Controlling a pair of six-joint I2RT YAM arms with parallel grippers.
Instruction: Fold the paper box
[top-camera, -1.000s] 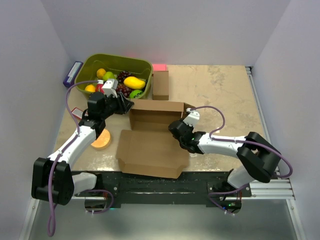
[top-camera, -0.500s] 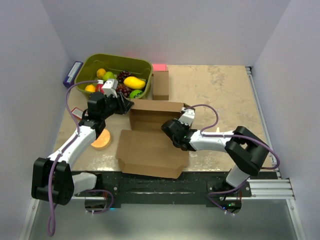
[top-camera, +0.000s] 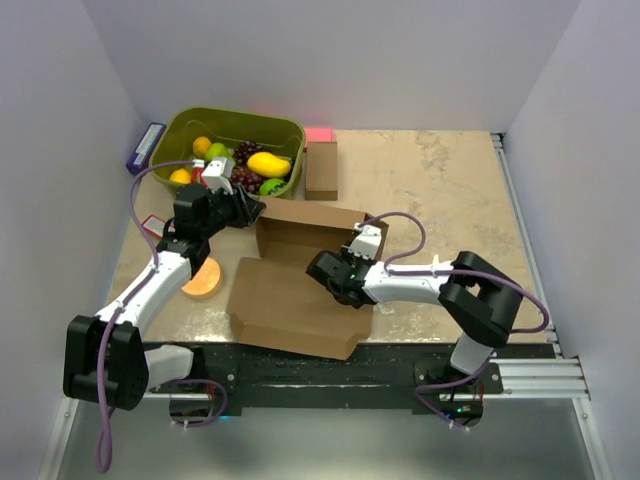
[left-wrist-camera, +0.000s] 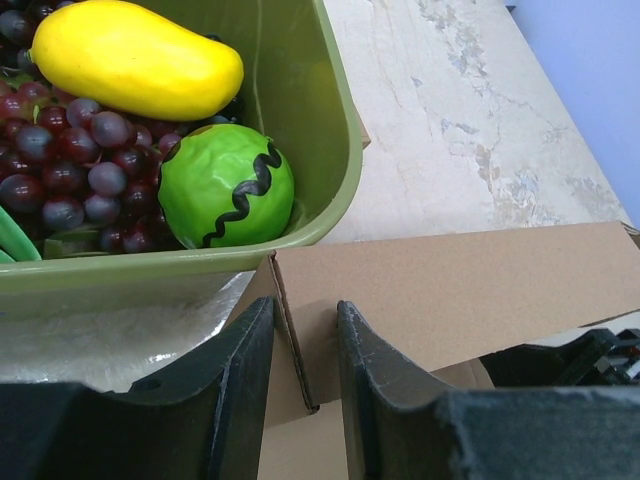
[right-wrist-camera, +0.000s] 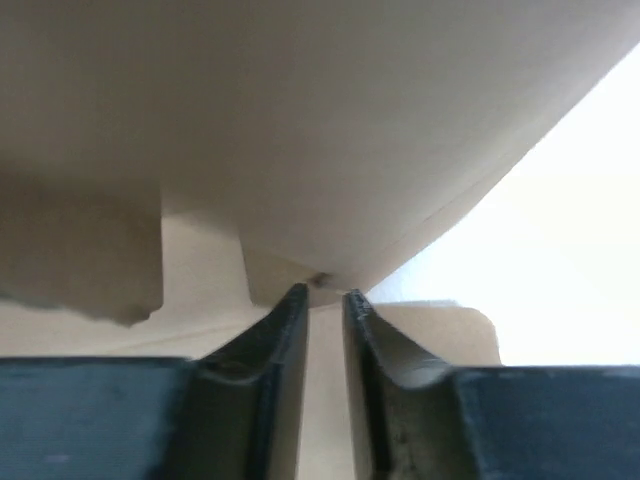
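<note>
Straddling the box's (top-camera: 300, 280) far-left wall, the left fingers (left-wrist-camera: 250, 390) grasp it; right fingers (right-wrist-camera: 290, 350) slightly parted inside.

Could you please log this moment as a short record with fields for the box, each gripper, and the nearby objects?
box: paper box, partly folded, back wall raised, front panel flat
left gripper: straddles the box's left wall edge
right gripper: low over the box's middle, jaws narrowly apart, nothing visibly held
bin: green bin of toy fruit behind the box
other: small cardboard box beside the bin
</note>
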